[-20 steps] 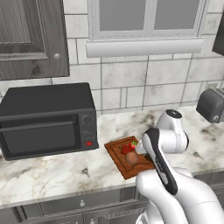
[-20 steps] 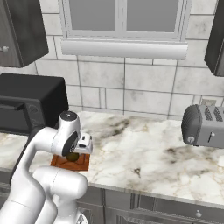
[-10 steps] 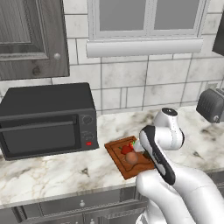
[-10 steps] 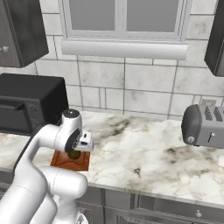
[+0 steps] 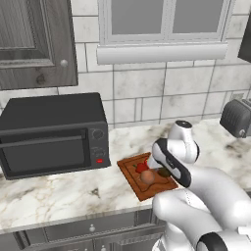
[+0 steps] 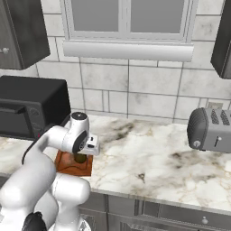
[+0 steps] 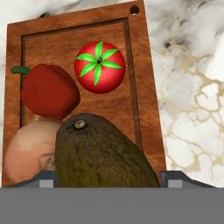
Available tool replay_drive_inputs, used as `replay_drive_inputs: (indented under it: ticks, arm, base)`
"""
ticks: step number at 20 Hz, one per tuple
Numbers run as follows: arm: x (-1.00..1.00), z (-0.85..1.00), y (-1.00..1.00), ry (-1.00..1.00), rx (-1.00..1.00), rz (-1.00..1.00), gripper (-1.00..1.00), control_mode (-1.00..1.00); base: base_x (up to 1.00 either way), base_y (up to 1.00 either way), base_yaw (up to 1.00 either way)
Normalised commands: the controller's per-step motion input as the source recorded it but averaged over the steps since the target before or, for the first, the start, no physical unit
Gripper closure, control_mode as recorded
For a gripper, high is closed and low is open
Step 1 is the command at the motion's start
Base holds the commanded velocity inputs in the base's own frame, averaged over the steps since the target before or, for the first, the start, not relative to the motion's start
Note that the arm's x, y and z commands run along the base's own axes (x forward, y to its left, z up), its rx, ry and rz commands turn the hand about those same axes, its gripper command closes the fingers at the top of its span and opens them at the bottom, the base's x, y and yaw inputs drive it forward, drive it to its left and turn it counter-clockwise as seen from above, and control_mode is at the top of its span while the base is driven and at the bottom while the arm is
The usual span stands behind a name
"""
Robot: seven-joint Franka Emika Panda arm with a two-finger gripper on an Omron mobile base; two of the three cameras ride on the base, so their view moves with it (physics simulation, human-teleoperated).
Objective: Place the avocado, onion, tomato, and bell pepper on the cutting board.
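the gripper (image 7: 105,177) has drawn in lower over the cutting board (image 7: 140,94) since a second ago, with the avocado (image 7: 100,155) between its finger tips; whether they pinch it or stand just clear i cannot tell. beyond the tips, the hand view shows tomato (image 7: 99,66), bell pepper (image 7: 49,91) and onion (image 7: 27,151) on the board, so the task looks nearly done; the right base view hides them behind the arm.

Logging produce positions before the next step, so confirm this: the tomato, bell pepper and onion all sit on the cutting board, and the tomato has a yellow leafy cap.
One detail is wrong: the tomato has a green leafy cap, not a yellow one, as the hand view shows. The rest holds: tomato, bell pepper and onion all sit on the cutting board.
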Motion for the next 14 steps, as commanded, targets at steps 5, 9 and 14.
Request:
replay_drive_inputs:
  ticks: [5,9,14]
  arm:
    - [0.01,-0.51,0.0,0.0,0.0,0.0,1.0,-1.0]
    - [0.0,-0.47,0.0,0.0,0.01,0.0,1.0,-1.0]
    - [0.0,-0.44,0.0,0.0,0.0,0.0,1.0,-1.0]
  base:
    - [0.0,0.0,0.0]
    - [0.0,0.0,0.0]
    - [0.0,0.0,0.0]
